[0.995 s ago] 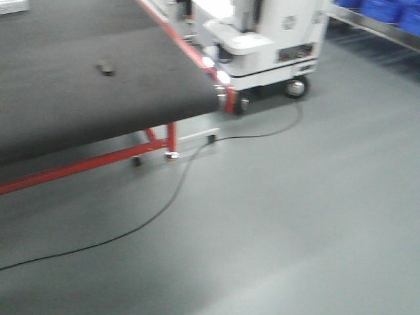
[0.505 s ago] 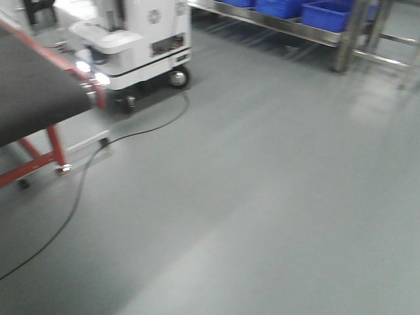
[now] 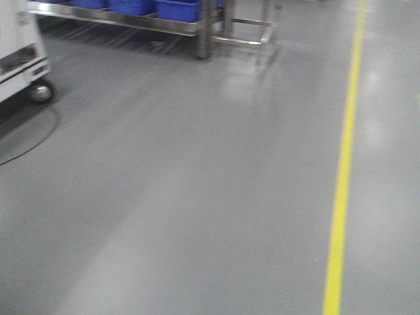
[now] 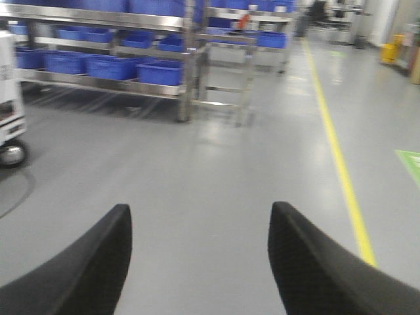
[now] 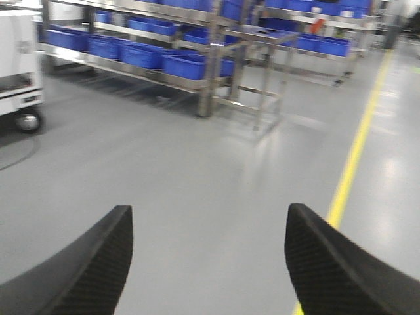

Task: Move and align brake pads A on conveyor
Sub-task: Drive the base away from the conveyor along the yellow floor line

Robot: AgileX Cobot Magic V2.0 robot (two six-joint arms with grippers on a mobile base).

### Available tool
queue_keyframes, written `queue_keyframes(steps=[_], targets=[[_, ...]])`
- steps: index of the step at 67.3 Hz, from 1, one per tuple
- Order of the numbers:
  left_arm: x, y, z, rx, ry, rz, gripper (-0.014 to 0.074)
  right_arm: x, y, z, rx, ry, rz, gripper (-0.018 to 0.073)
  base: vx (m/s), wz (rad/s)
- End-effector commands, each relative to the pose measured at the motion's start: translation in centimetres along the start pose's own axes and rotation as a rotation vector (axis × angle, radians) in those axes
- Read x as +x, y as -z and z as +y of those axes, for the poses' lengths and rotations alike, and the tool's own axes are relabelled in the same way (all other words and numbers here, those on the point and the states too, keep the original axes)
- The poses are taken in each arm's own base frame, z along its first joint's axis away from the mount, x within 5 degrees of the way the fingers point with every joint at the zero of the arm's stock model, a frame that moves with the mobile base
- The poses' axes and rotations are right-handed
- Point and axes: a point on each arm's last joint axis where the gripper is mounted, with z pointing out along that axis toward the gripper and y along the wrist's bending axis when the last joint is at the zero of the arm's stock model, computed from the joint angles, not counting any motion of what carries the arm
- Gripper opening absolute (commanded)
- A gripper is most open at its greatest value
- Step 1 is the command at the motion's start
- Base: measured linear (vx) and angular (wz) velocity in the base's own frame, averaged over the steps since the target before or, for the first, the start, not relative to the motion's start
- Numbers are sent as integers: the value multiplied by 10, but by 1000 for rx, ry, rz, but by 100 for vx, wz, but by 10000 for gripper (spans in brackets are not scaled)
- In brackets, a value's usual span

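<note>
Front view has swung off the conveyor since a second ago. Then the belt filled the upper left with one dark pad on it. Half a second ago only its end showed at the left edge, and now it is out of frame. White wheeled cart [image 3: 16,46] has slid to the far left edge, with one caster [image 3: 39,92] and a curve of black cable [image 3: 29,146] on the floor beside it.

Task things: neither the brake pads nor the conveyor shows in any current view, so I cannot place them relative to either gripper.

Left gripper [image 4: 200,216]: jaws spread wide. Both black textured fingers [image 4: 98,269] rise from the bottom edge with bare grey floor [image 4: 197,197] between them. Nothing is held and nothing is touched.

Right gripper [image 5: 209,213]: jaws equally wide, holding nothing, with only floor between them.

Surroundings:
- A steel rack [image 3: 205,33] loaded with blue bins [image 3: 131,6] stands across the top of the front view. It also shows in both wrist views.
- A yellow line [image 3: 342,177] runs down the floor on the right side.
- A green floor marking [image 4: 410,164] sits at the right edge of the left wrist view, beyond the yellow line.

All three views are somewhat blurred.
</note>
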Motion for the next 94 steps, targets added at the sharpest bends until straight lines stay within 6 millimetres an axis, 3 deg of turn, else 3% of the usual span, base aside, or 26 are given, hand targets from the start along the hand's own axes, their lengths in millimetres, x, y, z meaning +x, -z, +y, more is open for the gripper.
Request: queue_keyframes(steps=[1,41,66,94], targets=[[-13,1,-2,17,-1,-83,443,-14,2,-2,21,10,-92,484,-2,-90],[-13,1,-2,17,-1,-83,443,-14,2,-2,21,10,-92,484,5,-77],[-13,1,-2,17,-1,-83,443,-14,2,-2,21,10,-92,484,21,-24],[-13,1,-2,17,-1,-83,443,-14,2,-2,21,10,-92,484,41,15]])
